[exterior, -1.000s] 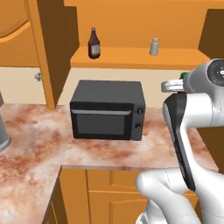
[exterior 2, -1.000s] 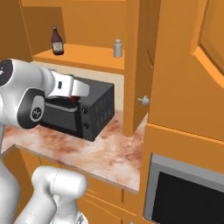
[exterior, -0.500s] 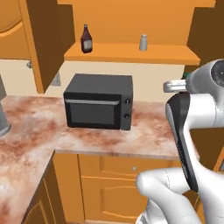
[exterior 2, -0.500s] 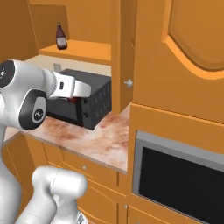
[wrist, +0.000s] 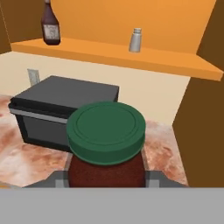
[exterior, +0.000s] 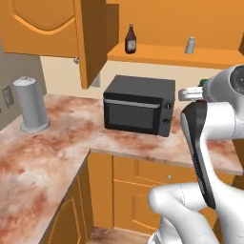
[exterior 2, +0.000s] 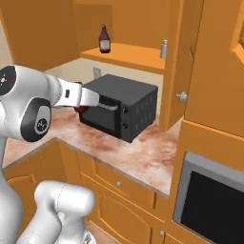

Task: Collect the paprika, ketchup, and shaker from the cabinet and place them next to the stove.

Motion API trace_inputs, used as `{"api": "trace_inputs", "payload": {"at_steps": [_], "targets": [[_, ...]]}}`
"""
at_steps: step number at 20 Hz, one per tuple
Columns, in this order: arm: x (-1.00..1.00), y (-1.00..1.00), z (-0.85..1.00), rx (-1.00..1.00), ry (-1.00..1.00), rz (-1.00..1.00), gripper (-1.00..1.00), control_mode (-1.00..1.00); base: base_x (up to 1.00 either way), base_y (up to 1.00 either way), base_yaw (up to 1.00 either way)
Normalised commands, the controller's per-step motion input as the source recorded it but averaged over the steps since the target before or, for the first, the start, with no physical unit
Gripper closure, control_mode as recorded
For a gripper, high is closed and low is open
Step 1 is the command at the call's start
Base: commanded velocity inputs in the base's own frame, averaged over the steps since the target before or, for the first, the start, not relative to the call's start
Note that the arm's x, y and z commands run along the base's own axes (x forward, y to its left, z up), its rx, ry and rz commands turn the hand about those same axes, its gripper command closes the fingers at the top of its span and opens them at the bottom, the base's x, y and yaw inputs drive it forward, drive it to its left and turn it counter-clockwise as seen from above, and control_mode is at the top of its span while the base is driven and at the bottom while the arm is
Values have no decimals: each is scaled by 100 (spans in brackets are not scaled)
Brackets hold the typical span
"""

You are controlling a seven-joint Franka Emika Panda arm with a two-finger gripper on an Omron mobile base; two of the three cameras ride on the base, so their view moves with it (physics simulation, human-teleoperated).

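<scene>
Paprika (wrist: 106,148) clamped in gripper (wrist: 106,177), above counter (wrist: 26,162) before microwave (wrist: 61,109); ketchup (wrist: 50,24), shaker (wrist: 135,40) on cabinet (wrist: 175,61) shelf

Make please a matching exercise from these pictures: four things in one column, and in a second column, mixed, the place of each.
Things:
1. paprika
2. ketchup
3. shaker
4. microwave

Places:
A. on the counter, under the shelf
B. held in the claw
C. on the cabinet shelf, left part
D. on the cabinet shelf, right part

Pairs: 1-B, 2-C, 3-D, 4-A
</scene>
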Motion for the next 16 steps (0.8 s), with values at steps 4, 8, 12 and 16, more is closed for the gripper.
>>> {"api": "trace_inputs", "payload": {"at_steps": [4,8,12,16], "targets": [[0,0,0,0,0,0,100,100,-39,55,44],[0,0,0,0,0,0,100,100,-38,60,47],[0,0,0,0,0,0,100,100,-35,61,48],[0,0,0,0,0,0,100,100,-35,68,51]]}}
